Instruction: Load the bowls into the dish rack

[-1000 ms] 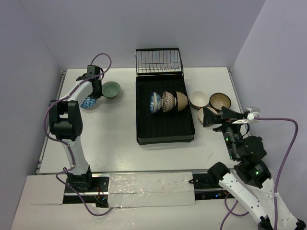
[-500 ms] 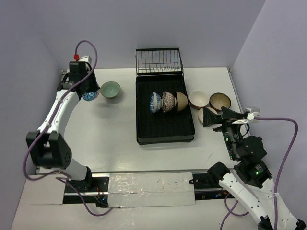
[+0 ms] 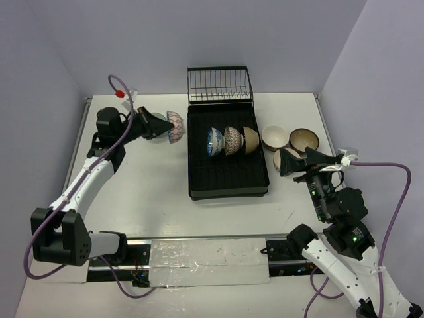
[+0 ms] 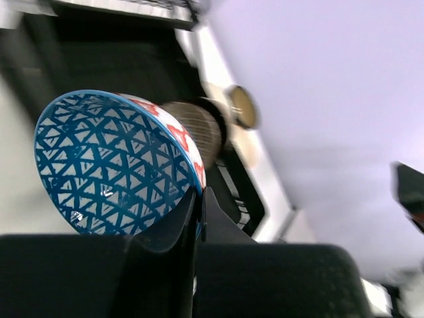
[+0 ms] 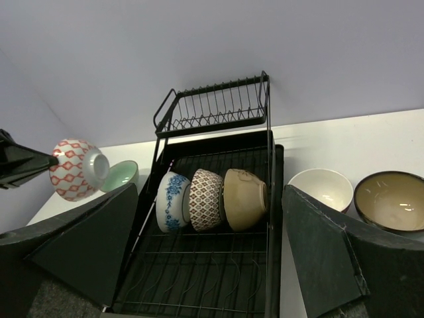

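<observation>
My left gripper (image 3: 163, 126) is shut on the rim of a bowl (image 3: 175, 126) with blue triangles inside (image 4: 112, 165) and red diamonds outside (image 5: 71, 169). It holds the bowl on edge in the air, just left of the dish rack (image 3: 195, 179). Three bowls stand on edge in the rack: blue-white floral (image 3: 213, 141), brown lattice (image 3: 231, 140) and tan (image 3: 250, 140). A pale green bowl (image 5: 123, 175) sits on the table behind the held one. My right gripper (image 3: 299, 159) hangs open and empty right of the rack, facing it (image 5: 211, 193).
A cream bowl (image 3: 274, 137) and a tan brown-rimmed bowl (image 3: 304, 140) sit on the table right of the rack. Another bowl (image 3: 278, 159) lies partly hidden under my right gripper. The upright wire basket (image 3: 220, 85) stands at the rack's far end.
My left arm has lifted the blue-patterned bowl off the table at the left, swung it right toward the rack and tipped it on edge. The right arm has not moved.
</observation>
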